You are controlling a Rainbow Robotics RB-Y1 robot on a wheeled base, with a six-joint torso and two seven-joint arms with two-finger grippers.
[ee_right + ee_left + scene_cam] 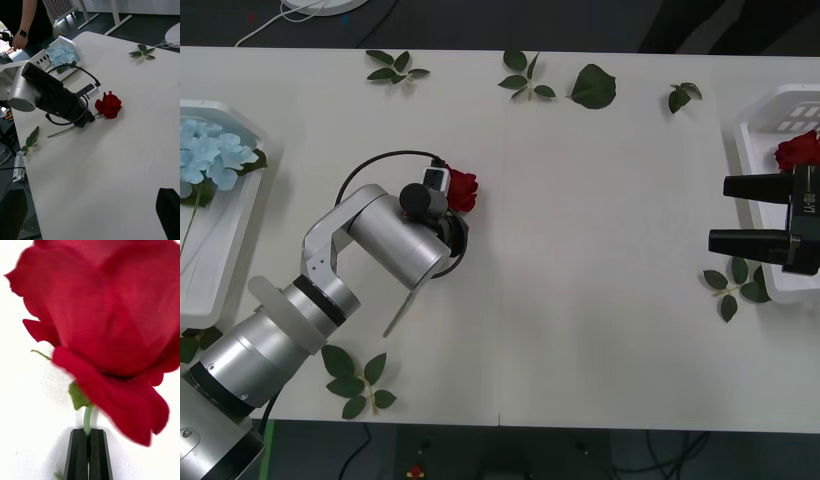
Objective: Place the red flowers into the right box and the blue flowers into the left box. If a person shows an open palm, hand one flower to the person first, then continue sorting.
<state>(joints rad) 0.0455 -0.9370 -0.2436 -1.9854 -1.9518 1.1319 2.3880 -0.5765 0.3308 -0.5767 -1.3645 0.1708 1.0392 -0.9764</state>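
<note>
The rose [112, 326] has matt, finely woven cloth petals, the black fingers [78, 455] look smooth plastic, the arm [380, 240] brushed metal.

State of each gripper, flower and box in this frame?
Left gripper: shut on the rose stem, mid-table.
Rose: lying on the table, pinched just under its head.
Right gripper: open, holding nothing, beside the right box.
Right box: holds a red flower.
Left box: holds a blue flower.

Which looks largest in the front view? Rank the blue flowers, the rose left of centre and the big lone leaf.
1. The blue flowers, clearly largest.
2 and 3. The big lone leaf and the rose left of centre look too alike to rank.
</note>
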